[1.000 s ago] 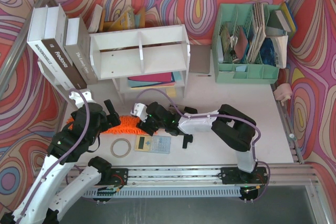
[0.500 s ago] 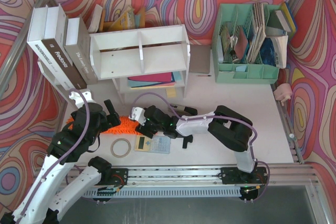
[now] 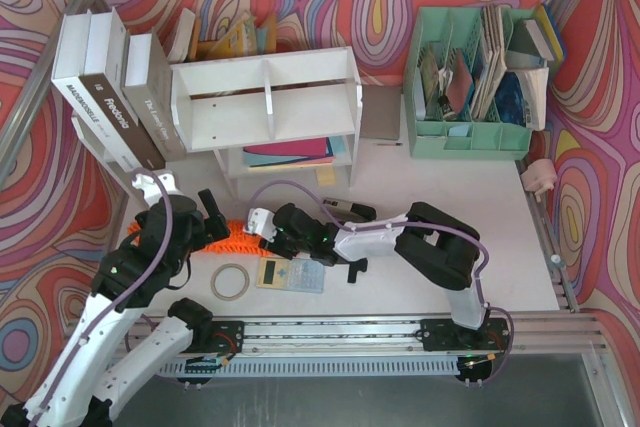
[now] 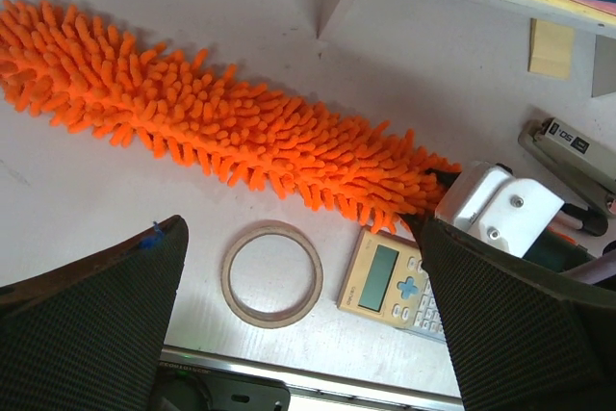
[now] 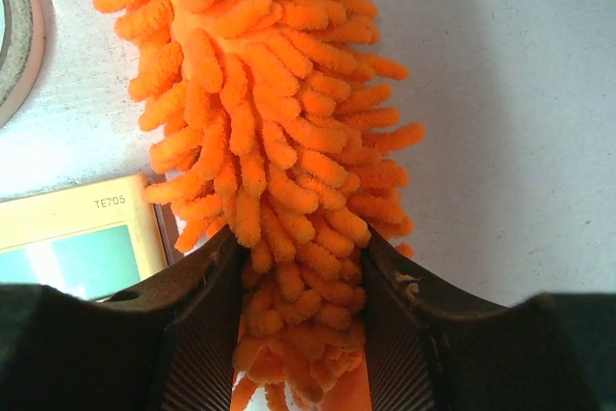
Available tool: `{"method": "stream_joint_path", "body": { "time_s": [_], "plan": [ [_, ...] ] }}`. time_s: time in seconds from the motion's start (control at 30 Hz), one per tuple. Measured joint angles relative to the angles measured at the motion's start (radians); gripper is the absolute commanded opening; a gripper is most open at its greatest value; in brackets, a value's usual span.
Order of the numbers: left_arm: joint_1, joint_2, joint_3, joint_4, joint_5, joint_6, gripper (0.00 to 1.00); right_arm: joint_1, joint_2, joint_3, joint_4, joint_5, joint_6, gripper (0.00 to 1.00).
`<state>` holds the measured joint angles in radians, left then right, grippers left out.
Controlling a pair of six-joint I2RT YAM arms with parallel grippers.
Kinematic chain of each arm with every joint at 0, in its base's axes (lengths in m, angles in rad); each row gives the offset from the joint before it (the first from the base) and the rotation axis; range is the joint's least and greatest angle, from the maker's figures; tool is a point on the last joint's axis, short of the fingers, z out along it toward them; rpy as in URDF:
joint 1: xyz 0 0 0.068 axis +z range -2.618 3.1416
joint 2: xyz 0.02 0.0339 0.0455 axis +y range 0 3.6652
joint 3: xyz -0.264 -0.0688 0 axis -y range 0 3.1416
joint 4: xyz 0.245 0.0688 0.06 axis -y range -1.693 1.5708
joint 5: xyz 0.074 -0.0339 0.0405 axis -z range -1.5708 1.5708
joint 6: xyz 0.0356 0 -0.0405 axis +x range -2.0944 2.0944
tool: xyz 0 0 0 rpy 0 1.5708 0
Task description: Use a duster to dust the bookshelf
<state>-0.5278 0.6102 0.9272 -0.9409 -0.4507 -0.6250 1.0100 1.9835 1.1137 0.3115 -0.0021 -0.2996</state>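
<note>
A: Where to tag the duster (image 3: 232, 235)?
B: Flat on the worktop (image 3: 450, 182), just in front of the bookshelf (image 3: 200, 112), not yet up on it. Lying crosswise, fluffy length toward the left arm, handle end toward the right arm.
A: Gripped?
B: Yes, by the right hand (image 5: 298, 243). Clamped on the handle end of the duster, with fluff squeezed in between the fingers (image 5: 207, 334). Probably taken there to get the handle, mostly buried in fibres in the wrist view. Good for keeping the whole fluffy length free for sweeping.
A: And the left hand (image 4: 300, 228)?
B: Spread wide apart, holding nothing, hanging above the duster's middle. Looks like standing by, maybe to steady, maybe to take over. Cannot tell which.
A: Containers?
B: Bookshelf first: flat top with divider fins, lower tier stacked with coloured folders (image 3: 290, 154) and paper. Then a mint-green organizer (image 3: 470, 137) well apart on the right, slots stuffed with upright books and papers. Not part of the job, by the task wording.
A: Loose stuff?
B: Tape roll (image 3: 230, 281) and calculator (image 3: 291, 274) just beside the duster, on its near side. Worth flagging: could get nudged on the lift.
</note>
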Motion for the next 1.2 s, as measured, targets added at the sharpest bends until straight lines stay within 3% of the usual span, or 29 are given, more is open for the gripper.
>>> {"method": "stream_joint_path", "body": {
  "time_s": [0.37, 0.73, 1.2],
  "plan": [
    [0.0, 0.002, 0.0, -0.027, -0.055, -0.047, 0.98, 0.021, -0.002, 0.0, 0.009, 0.022, -0.045, 0.15],
    [0.0, -0.153, -0.103, -0.085, -0.137, -0.344, 0.99, 0.027, -0.043, -0.039, 0.048, 0.027, -0.045, 0.06],
    [0.0, -0.105, -0.297, -0.031, -0.185, -0.663, 0.97, 0.062, -0.073, -0.046, 0.08, 0.028, -0.044, 0.05]
  ]
}}
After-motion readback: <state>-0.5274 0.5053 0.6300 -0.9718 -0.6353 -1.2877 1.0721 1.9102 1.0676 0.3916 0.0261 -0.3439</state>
